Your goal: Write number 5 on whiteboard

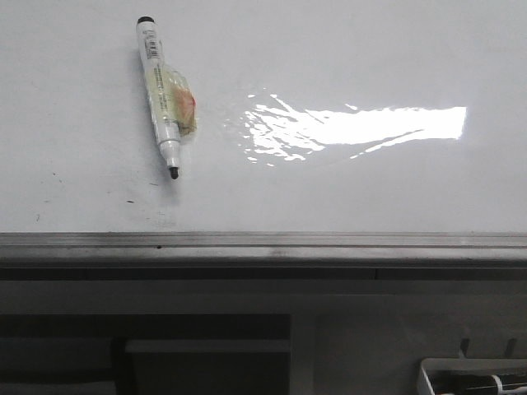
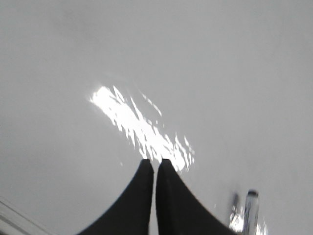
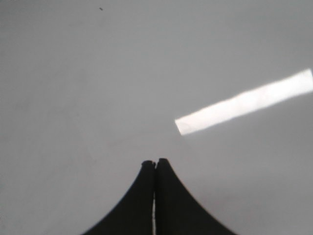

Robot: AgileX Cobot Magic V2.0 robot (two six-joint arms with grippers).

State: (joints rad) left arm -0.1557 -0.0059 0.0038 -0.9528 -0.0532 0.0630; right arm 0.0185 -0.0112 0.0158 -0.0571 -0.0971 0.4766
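Note:
The whiteboard [image 1: 346,189] fills the front view, glossy white with a bright glare patch [image 1: 354,127]; no number 5 shows on it. A white marker [image 1: 165,99] with yellowish tape round its barrel lies uncapped on the board at the left, black tip toward the near rail. In the left wrist view my left gripper [image 2: 155,162] is shut and empty above the bare board, with the marker [image 2: 250,210] blurred off to one side. My right gripper [image 3: 155,162] is shut on nothing over plain white board. Neither gripper appears in the front view.
A grey aluminium rail [image 1: 263,240] runs along the board's near edge. A few small dark specks [image 1: 130,201] mark the board's left part. A white bin [image 1: 473,377] sits below the board at the lower right.

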